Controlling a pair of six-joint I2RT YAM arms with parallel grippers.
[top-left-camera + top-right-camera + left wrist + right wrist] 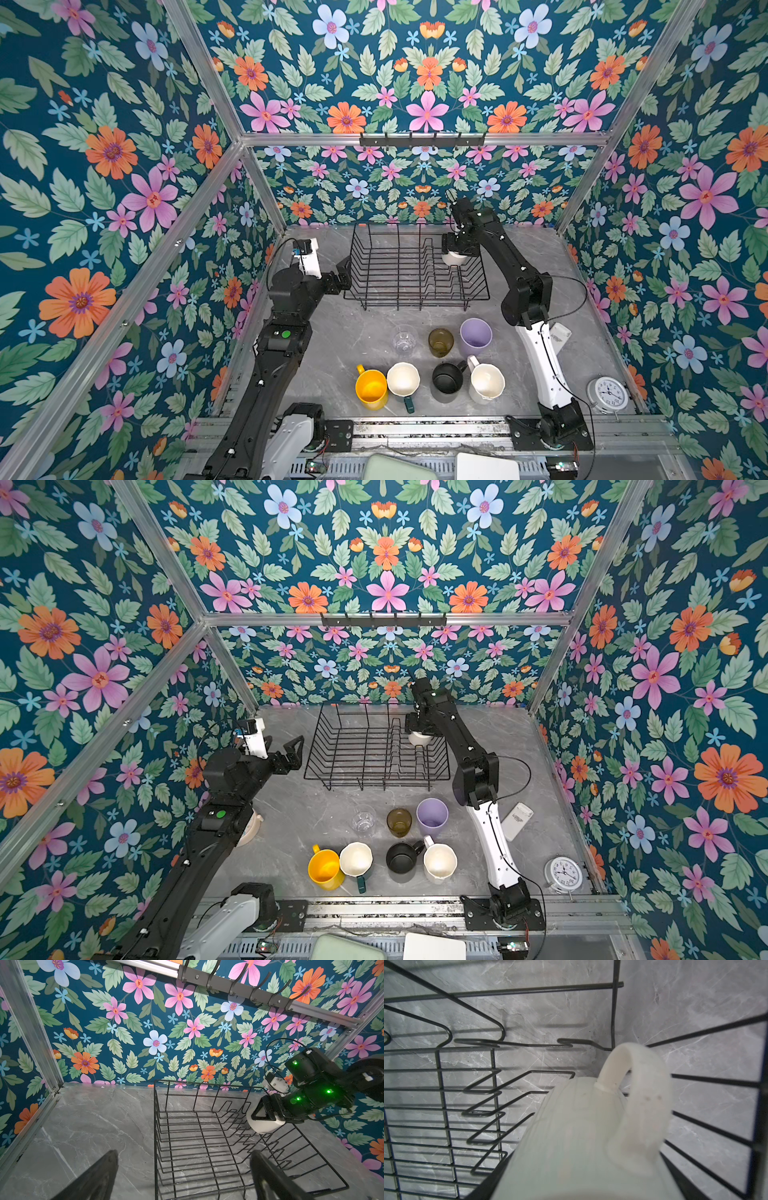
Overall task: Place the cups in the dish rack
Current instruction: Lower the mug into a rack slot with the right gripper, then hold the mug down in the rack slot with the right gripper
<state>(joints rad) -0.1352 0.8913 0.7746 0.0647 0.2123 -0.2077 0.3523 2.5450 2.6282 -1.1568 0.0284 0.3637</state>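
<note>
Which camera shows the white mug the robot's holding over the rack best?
The right wrist view: the held white mug fills it, handle clear. The left wrist view shows it smaller, over the dish rack. Both top views show only a small white bit.

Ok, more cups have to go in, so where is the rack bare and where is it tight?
Bare: the flat section of the dish rack, bordered by its left wall, far wall and the prongs. Tight: the strip between prongs and right wall, where the right tool grips a white mug. The open left tool sits just outside the left wall.
</note>
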